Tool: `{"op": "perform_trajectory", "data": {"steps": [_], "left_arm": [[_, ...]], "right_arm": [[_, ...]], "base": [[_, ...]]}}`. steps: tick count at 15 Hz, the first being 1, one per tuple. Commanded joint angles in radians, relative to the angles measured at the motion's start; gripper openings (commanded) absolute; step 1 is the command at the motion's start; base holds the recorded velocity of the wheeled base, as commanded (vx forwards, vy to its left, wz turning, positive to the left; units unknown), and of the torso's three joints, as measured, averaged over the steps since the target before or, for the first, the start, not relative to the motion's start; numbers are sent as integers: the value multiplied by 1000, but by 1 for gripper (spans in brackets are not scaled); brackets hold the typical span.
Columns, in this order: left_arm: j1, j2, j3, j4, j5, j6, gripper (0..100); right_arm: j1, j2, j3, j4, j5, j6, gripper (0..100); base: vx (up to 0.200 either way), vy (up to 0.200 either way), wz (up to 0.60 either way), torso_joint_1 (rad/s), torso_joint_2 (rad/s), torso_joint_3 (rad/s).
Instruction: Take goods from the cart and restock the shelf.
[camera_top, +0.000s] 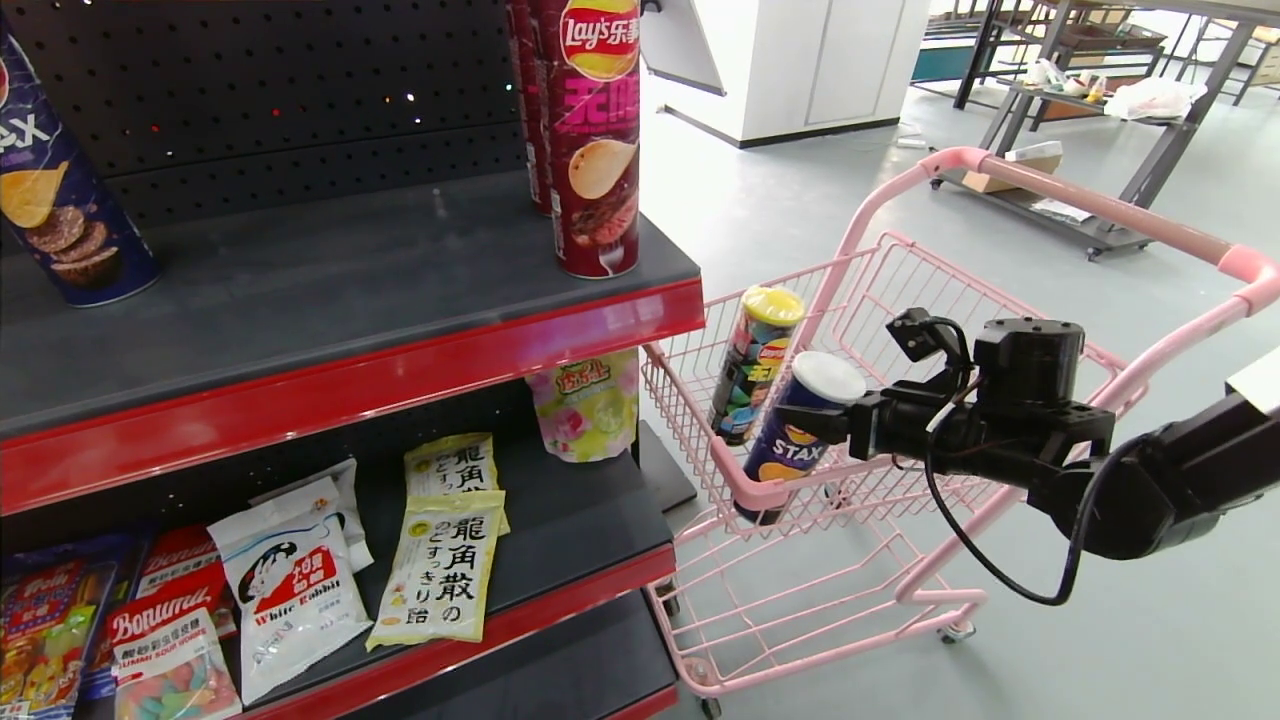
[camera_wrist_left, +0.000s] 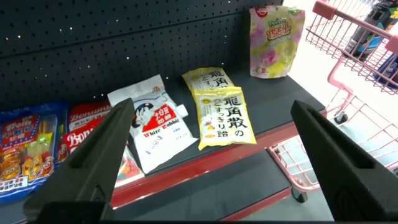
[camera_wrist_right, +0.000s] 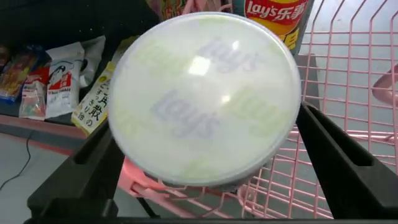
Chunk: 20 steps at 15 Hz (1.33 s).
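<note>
Right gripper (camera_top: 812, 420) stands open around the can (camera_top: 790, 455) in the cart (camera_top: 1090, 208), at 3 o'clock of the shelf (camera_top: 300, 290); left gripper (camera_wrist_left: 211, 137) stands spread. Better lift the right gripper clear of the cart before swinging toward 9 o'clock.
</note>
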Motion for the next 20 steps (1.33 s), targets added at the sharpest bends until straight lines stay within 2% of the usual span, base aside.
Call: {"op": "perform_trajectory", "data": {"steps": [1, 10, 11, 16, 20], "left_arm": [[0, 1, 0, 0, -1, 1, 100], [0, 1, -2, 0, -1, 1, 100], [0, 1, 0, 0, -1, 1, 100], [0, 1, 0, 0, -1, 1, 100], [0, 1, 0, 0, -1, 1, 100]], "right_arm": [[1, 43, -8, -7, 4, 0, 100], [3, 121, -103, -8, 0, 11, 100], [3, 124, -103, -8, 0, 11, 0], [14, 108, -92, -8, 1, 10, 0], [-2, -72, -70, -7, -8, 5, 0]], "base": [[0, 0, 0, 0, 0, 0], [0, 0, 0, 0, 0, 0], [0, 0, 0, 0, 0, 0], [0, 0, 0, 0, 0, 0], [0, 0, 0, 0, 0, 0]]}}
